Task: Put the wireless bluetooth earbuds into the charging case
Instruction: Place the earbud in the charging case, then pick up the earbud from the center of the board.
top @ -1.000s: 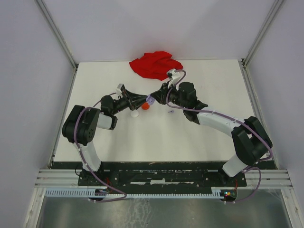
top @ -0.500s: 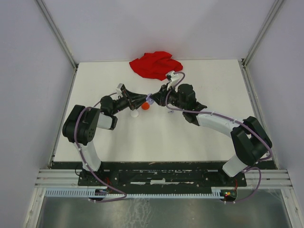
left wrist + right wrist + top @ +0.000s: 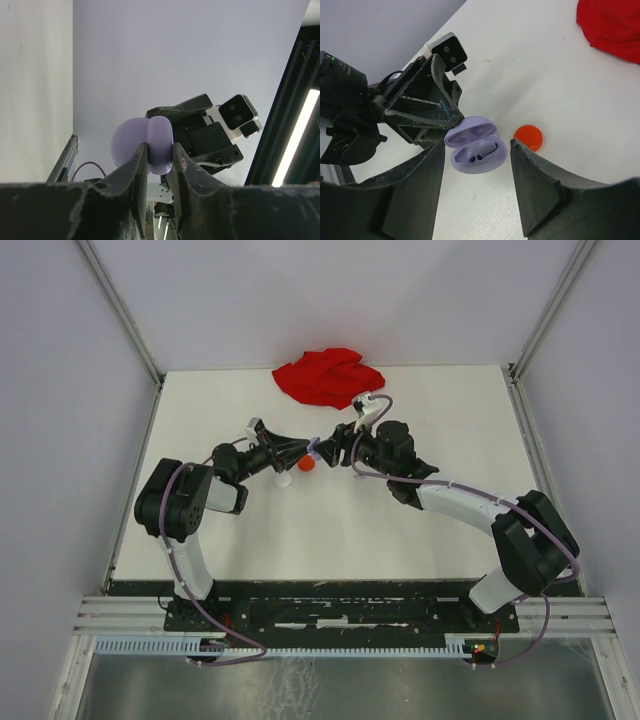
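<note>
My left gripper (image 3: pixel 303 452) is shut on the open lavender charging case (image 3: pixel 316 449) and holds it well above the table. In the right wrist view the case (image 3: pixel 470 161) lies open with its lid toward the left fingers (image 3: pixel 427 107). One lavender earbud (image 3: pixel 488 145) seems to sit in one slot; the other slot looks empty. My right gripper (image 3: pixel 331 448) is open and empty, close in front of the case. In the left wrist view the case (image 3: pixel 150 142) is pinched between the left gripper's (image 3: pixel 160 156) jaws. Another earbud seems to lie on the table below my right gripper.
A red disc (image 3: pixel 306 464) lies on the table under the case, also in the right wrist view (image 3: pixel 528 137). A white disc (image 3: pixel 284 480) lies below the left gripper. A crumpled red cloth (image 3: pixel 328 375) sits at the table's far edge.
My right gripper has opened. The left gripper and case have stayed in place.
</note>
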Robot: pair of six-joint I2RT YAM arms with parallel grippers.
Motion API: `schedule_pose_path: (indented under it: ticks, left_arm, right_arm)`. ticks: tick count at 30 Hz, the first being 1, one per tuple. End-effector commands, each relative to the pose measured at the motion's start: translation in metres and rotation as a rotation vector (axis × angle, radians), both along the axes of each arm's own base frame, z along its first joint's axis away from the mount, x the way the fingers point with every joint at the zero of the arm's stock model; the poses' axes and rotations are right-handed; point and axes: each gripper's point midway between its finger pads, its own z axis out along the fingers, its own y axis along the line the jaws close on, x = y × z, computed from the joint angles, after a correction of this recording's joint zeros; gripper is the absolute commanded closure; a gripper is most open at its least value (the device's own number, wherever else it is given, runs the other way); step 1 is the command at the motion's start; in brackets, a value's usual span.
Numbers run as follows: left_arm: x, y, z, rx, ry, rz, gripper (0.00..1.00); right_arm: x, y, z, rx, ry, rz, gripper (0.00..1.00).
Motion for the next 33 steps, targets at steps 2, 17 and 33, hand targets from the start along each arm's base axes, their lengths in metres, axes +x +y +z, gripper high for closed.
schedule_pose_path:
  ticks: [2,17,33]
  left_arm:
    - [-0.001,0.001,0.020,-0.036,-0.077,-0.006,0.97]
    - [-0.008,0.004,0.006,-0.001,-0.050,0.014,0.97]
    - [-0.008,0.003,0.003,0.016,-0.050,0.007,0.97]
  right_arm:
    - [0.003,-0.017,0.050,0.065,-0.130,-0.090,0.34]
    - [0.026,-0.111,-0.015,-0.213,0.222,-0.526,0.31]
    - [0.026,-0.079,-0.104,-0.487,0.575,-0.382,0.27]
